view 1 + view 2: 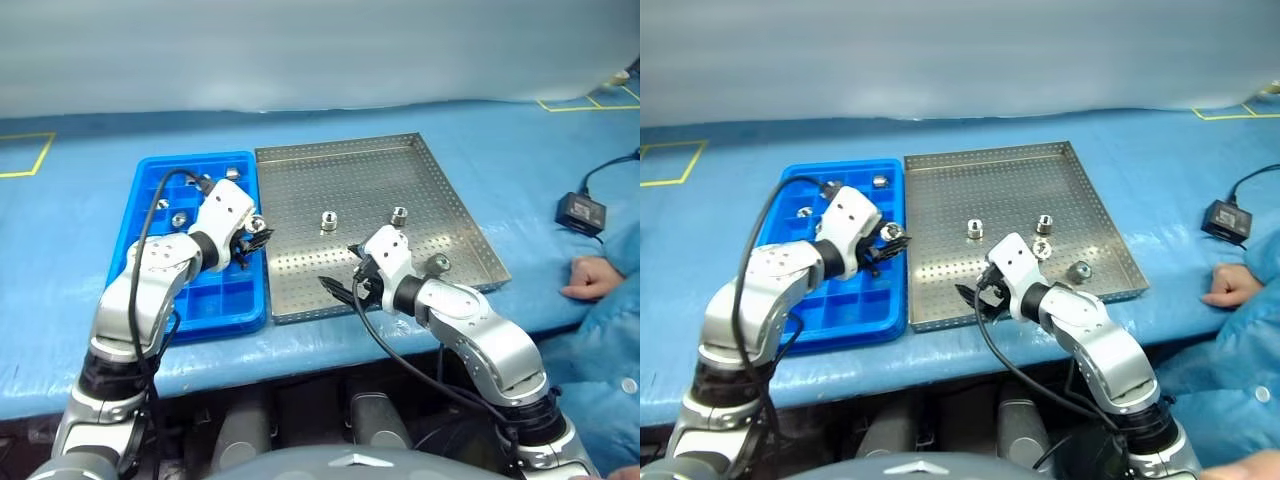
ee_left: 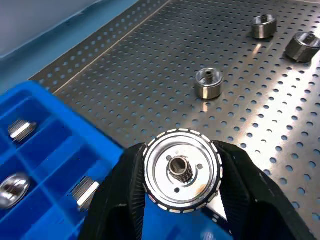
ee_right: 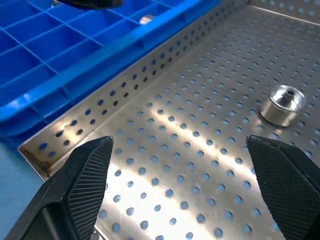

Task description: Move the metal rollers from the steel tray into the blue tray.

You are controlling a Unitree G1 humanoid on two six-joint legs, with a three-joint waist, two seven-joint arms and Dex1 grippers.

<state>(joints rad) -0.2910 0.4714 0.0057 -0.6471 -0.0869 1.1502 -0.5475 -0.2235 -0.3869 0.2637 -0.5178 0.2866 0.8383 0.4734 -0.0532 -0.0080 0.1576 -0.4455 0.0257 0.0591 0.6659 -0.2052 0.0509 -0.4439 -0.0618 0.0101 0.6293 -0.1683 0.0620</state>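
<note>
Roller (image 2: 182, 171) is clamped in the left end effector (image 2: 183, 175); right end effector (image 3: 182, 172) gapes wide, apparently empty.

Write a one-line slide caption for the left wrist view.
Left end effector grips a metal roller over the blue tray's edge; three rollers are in view on the steel tray.

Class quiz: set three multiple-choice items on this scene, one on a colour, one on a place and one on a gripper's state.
1. The gridded plastic tray is: A red; B blue; C green.
2. The right gripper hangs over: A the plastic tray; B the perforated silver steel tray; C bare table.
3. The left gripper is: A open; B shut, empty; C shut on a shiny metal roller.
Key: B, its walls are blue; B, the holed floor lies beneath it; C, the roller sits clamped in it.
</note>
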